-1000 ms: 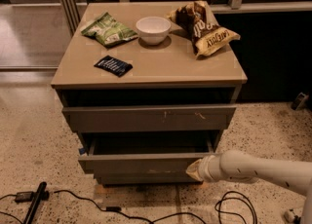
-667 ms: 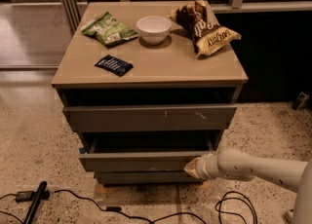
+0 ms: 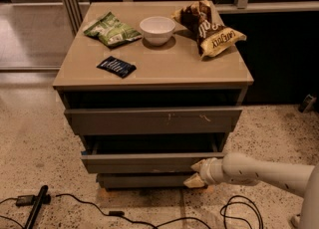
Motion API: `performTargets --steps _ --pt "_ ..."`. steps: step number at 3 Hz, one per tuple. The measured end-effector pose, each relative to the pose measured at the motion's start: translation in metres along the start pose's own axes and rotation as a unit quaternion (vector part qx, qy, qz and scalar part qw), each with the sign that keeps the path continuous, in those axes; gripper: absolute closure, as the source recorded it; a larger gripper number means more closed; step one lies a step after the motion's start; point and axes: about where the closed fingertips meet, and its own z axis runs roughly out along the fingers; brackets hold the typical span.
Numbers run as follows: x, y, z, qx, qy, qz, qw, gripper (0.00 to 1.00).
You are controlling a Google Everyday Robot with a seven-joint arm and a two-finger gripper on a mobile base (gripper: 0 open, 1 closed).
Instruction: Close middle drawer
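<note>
The middle drawer (image 3: 144, 162) is a wide grey-taupe drawer with a plain front. It stands partly pulled out of the cabinet (image 3: 149, 71), and its dark inside shows above the front. My gripper (image 3: 195, 174) is at the right end of the drawer's front, up against it, on the end of my white arm (image 3: 264, 171), which comes in from the lower right.
A taller drawer front with small scratches (image 3: 152, 120) is above and a narrower dark one (image 3: 144, 179) below. The top holds a green bag (image 3: 112, 30), a white bowl (image 3: 157, 29), a brown chip bag (image 3: 209, 26) and a dark packet (image 3: 115, 66). Cables (image 3: 99, 208) lie on the floor.
The middle drawer has slid a little into the cabinet. My gripper has moved in with it, staying against the front's right end.
</note>
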Motion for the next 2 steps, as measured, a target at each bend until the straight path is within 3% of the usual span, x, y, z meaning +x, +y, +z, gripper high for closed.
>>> performTargets --steps 1,2 --pt "0.0000 0.0000 0.0000 0.000 0.000 0.000 1.0000 0.00" --pt "0.0000 0.0001 0.0001 0.000 0.000 0.000 1.0000 0.00"
